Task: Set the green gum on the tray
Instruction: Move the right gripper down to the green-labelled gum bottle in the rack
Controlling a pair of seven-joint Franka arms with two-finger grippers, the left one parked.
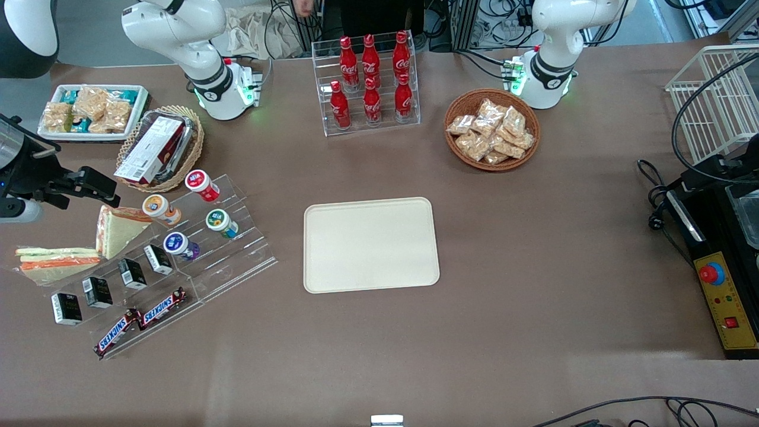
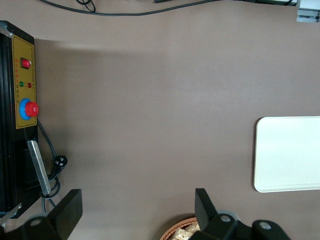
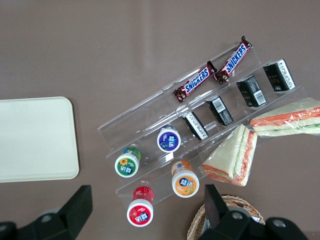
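The green gum (image 1: 221, 221) (image 3: 127, 163) stands on a middle step of a clear stepped display stand (image 1: 237, 255), toward the working arm's end of the table. The cream-beige tray (image 1: 370, 244) (image 3: 35, 140) lies flat at mid-table with nothing on it. My gripper (image 1: 98, 185) (image 3: 145, 215) hangs open high above the table, at the stand's bottle end and to one side of the sandwiches. Its fingers are spread wide and hold nothing. In the right wrist view a red-lidded bottle sits between them, well below.
The stand also holds a red-lidded bottle (image 1: 200, 182), an orange-lidded one (image 1: 157, 207), a purple-lidded one (image 1: 178, 244), small black boxes and Snickers bars (image 1: 142, 320). Wrapped sandwiches (image 1: 118, 228) and a wicker basket (image 1: 157, 148) lie beside it. A cola rack (image 1: 370, 80) stands farther back.
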